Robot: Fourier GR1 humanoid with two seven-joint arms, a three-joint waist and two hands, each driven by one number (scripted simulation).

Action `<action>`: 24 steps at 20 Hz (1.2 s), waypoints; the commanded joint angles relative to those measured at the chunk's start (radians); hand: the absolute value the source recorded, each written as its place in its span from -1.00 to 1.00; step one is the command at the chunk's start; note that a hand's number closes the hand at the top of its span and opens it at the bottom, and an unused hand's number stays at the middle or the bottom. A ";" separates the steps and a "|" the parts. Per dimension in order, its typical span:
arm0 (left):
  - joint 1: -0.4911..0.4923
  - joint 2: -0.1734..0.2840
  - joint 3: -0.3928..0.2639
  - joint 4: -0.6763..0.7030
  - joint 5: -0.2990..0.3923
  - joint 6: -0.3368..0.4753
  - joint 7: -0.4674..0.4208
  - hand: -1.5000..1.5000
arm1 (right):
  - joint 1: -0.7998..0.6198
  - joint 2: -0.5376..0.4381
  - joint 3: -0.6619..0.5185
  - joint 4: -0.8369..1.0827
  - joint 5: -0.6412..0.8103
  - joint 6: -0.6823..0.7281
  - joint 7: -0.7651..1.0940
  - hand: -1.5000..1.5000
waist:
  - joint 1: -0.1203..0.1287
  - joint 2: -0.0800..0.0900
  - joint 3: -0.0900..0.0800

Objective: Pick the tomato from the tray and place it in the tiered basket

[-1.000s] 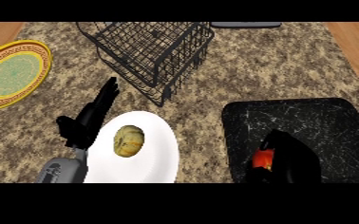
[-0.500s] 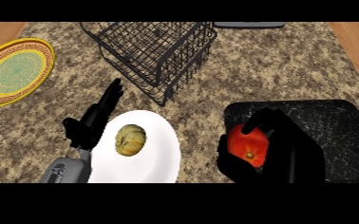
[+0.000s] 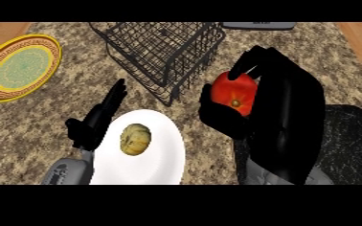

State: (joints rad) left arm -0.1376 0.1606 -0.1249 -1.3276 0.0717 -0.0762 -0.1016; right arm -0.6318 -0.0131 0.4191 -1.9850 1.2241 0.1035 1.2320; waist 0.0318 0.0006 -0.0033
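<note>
Tomato (image 3: 235, 93) sits in my right hand (image 3: 286, 107), lifted just right of the black wire tiered basket (image 3: 164, 52), level with its near corner and outside its mesh. My right forearm rises from the lower edge, over the dark tray (image 3: 343, 139), palm turned left, fingers and thumb curled round the tomato. My left hand (image 3: 96, 119) rests left of the basket, fingers straight and pointing up, holding nothing, beside a white plate (image 3: 159, 165) carrying a yellowish squash-like vegetable (image 3: 136, 139). A yellow-rimmed green plate (image 3: 28, 66) lies further left.
</note>
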 commanded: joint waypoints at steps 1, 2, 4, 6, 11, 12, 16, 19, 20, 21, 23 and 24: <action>-0.027 -0.009 0.000 0.001 0.000 -0.001 -0.001 0.00 | -0.235 0.012 -0.136 0.156 -0.080 0.031 0.210 1.00 | 0.016 0.004 0.000; -0.041 -0.002 0.007 0.008 0.003 -0.001 0.028 0.00 | -0.256 0.012 -0.141 0.219 -0.083 0.014 0.215 1.00 | 0.017 0.005 0.000; 0.032 -0.012 -0.021 -0.017 -0.004 -0.010 -0.002 0.00 | -0.354 0.013 -0.201 0.272 -0.136 0.040 0.220 1.00 | 0.029 0.000 0.000; -0.020 -0.013 -0.016 -0.011 -0.014 0.002 0.011 0.00 | -0.406 0.013 -0.251 0.405 -0.151 -0.030 0.185 1.00 | 0.032 0.008 0.000; -0.051 -0.034 -0.032 0.002 -0.029 0.012 0.032 0.00 | -0.575 0.013 -0.356 0.678 -0.210 -0.100 0.098 1.00 | 0.037 0.013 0.001; -0.019 -0.027 -0.027 -0.027 -0.019 0.009 0.033 0.00 | -0.617 0.013 -0.332 0.704 -0.230 -0.085 0.144 1.00 | 0.044 0.007 0.001; -0.034 -0.026 -0.023 -0.019 -0.013 -0.005 0.033 0.00 | -0.662 0.013 -0.410 0.942 -0.248 -0.204 -0.009 1.00 | 0.041 0.016 0.001; -0.062 -0.063 -0.050 -0.013 -0.040 0.024 0.047 0.00 | -0.717 0.013 -0.393 1.064 -0.288 -0.294 -0.031 1.00 | 0.048 0.018 0.001; -0.035 0.002 -0.003 -0.017 -0.004 -0.033 0.006 0.00 | -0.721 0.013 -0.438 1.117 -0.268 -0.311 -0.073 1.00 | 0.057 0.023 0.000; -0.032 -0.011 -0.021 -0.016 -0.017 -0.022 0.029 0.00 | -0.735 0.013 -0.425 1.165 -0.286 -0.338 -0.081 1.00 | 0.062 0.023 0.000; -0.060 -0.033 -0.023 -0.009 -0.031 0.005 0.031 0.00 | -0.796 0.013 -0.448 1.242 -0.308 -0.357 -0.112 1.00 | 0.048 0.021 0.001; -0.009 -0.027 -0.035 -0.039 -0.025 -0.011 0.020 0.00 | -0.784 0.013 -0.482 1.279 -0.311 -0.389 -0.169 1.00 | 0.060 0.024 0.001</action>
State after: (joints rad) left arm -0.1724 0.1296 -0.1544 -1.3486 0.0468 -0.0780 -0.0741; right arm -1.3608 -0.0057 -0.0199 -0.8568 0.9438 -0.1522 1.0529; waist 0.0839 0.0209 -0.0026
